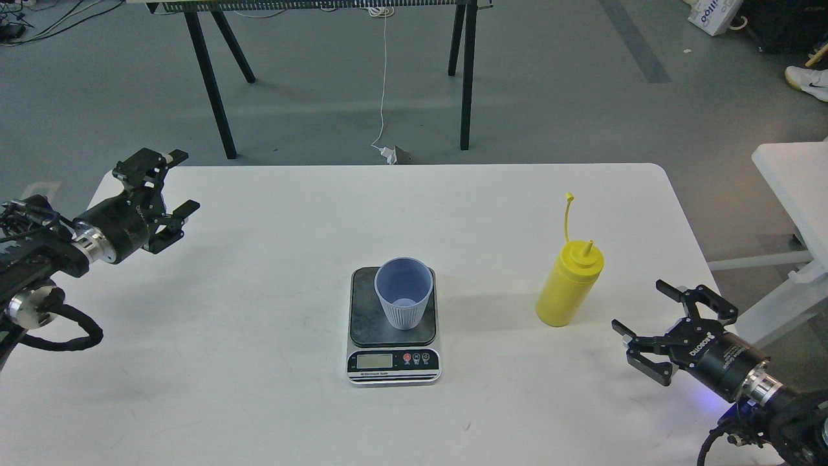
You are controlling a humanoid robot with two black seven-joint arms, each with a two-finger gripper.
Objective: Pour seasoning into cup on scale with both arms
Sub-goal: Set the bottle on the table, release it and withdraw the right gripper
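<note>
Hovering near the right edge of the table (259,401), right claw (656,327) spread wide, fingers parted, gripping nothing. Sitting just to its far left, apart from it, the bottle (569,285): upright on the table, cap off and dangling up on its strap, nozzle bared. Hanging at the far left side, left claw (165,194) likewise gaping and empty, well apart from everything.

Resting in the table's middle, the scale (393,323), display facing near; standing on its dark plate, upright and touching nothing else, the cup (403,291), seemingly empty, though hard to tell.

Judging the step in hand as the reach for the bottle, nothing poured yet. Doing it well probably means:
- Coming in level from the right, fingers straddling the bottle's mid-body, below the shoulder, keeping clear of the strap.
- Closing gently: soft plastic, open nozzle, so squeezing hard risks spurting onto the table.
- Lifting straight up before travelling left, avoiding any knock to the cup, light and easily tipped.
- Bringing the left claw in to steady the cup or the bottle before tilting, nozzle directly over the cup's mouth, without pressing on the plate and spoiling the reading.
</note>
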